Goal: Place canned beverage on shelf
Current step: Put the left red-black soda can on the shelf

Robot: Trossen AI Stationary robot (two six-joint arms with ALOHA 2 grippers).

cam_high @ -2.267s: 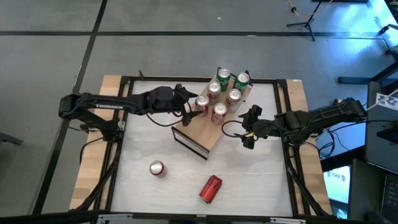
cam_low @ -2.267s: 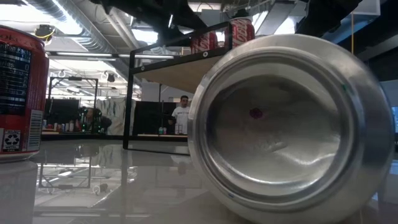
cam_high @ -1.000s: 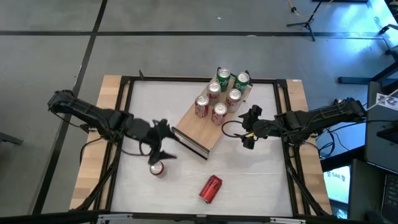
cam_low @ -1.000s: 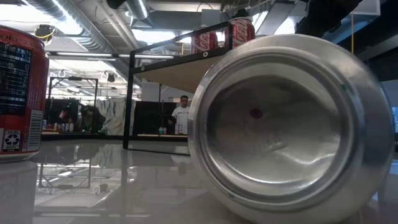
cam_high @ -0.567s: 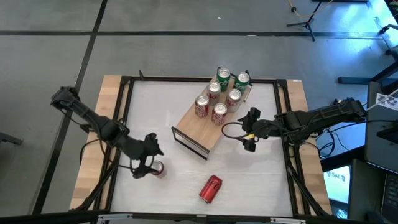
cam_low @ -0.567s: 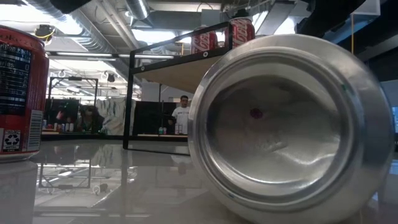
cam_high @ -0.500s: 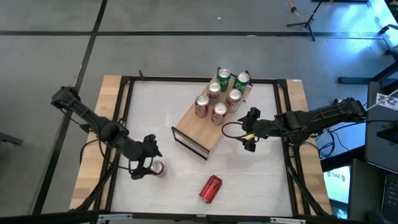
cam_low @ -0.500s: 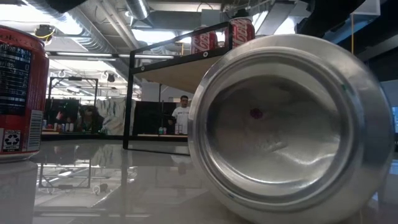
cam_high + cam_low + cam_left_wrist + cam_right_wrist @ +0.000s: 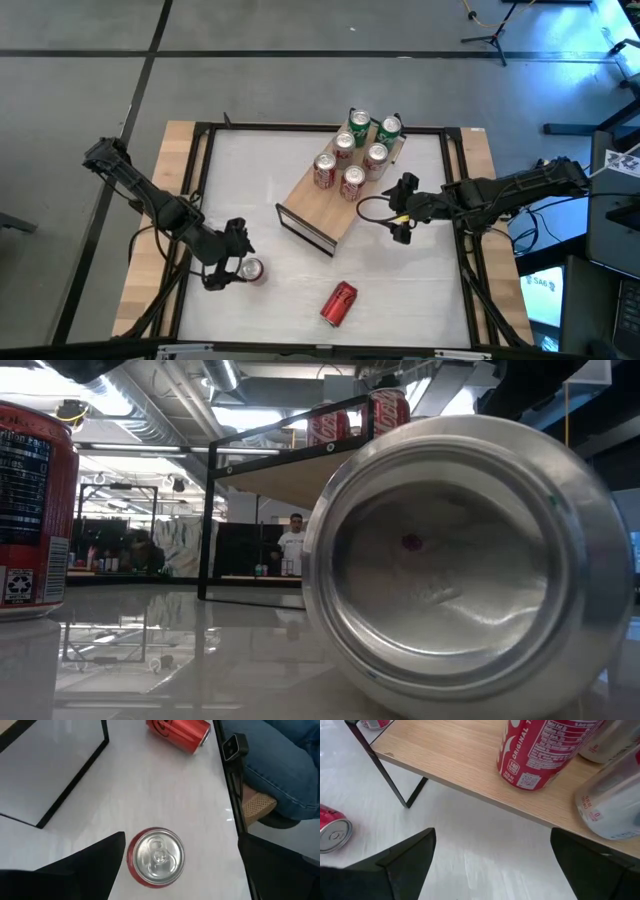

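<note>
Left gripper: fingers spread wide, holding nothing, poised over the upright red can so they can straddle it.
Upright red can: stands on the table near the front left, well apart from the shelf.
Shelf: carries six cans at its far end; the near end is bare.
Right gripper: open and empty, waiting just beside the shelf.
Fallen can: lies on its side near the front.

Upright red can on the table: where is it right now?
In the high view the upright red can stands near the table's front-left, left of the tipped red can, with the open left pincer above it, fingers flanking it in the left wrist view.
</note>
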